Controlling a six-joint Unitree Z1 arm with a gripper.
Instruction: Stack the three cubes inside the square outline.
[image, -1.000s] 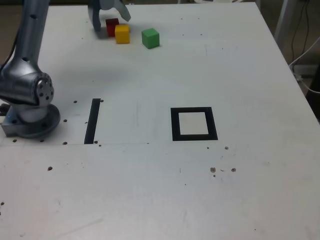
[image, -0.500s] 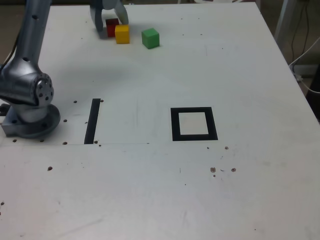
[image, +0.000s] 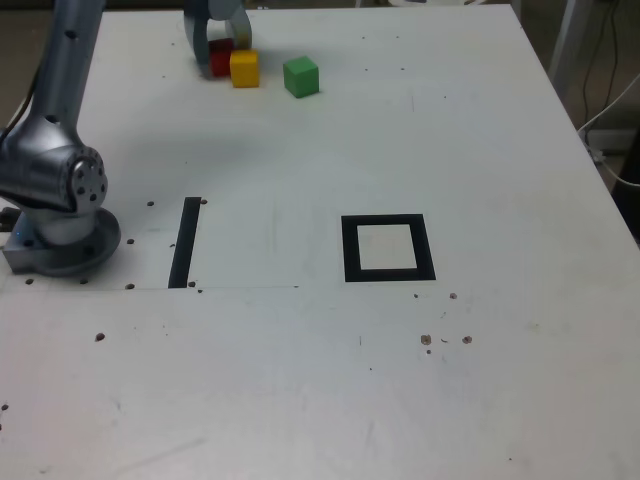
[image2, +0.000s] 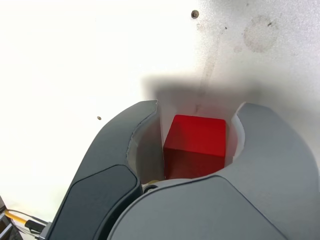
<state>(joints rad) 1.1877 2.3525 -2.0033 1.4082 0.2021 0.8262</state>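
At far end of bench (image: 480, 120): tool (image: 222, 45) straddling red cube (image2: 196, 145), jaws narrow, contact seemingly on both sides. Yellow cube (image: 244, 67) touching red, green cube (image: 300, 76) beside. Square outline (image: 388, 248) unfilled; nothing stacked yet

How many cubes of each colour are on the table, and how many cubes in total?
Red cube: 1
Yellow cube: 1
Green cube: 1
Total: 3 cubes
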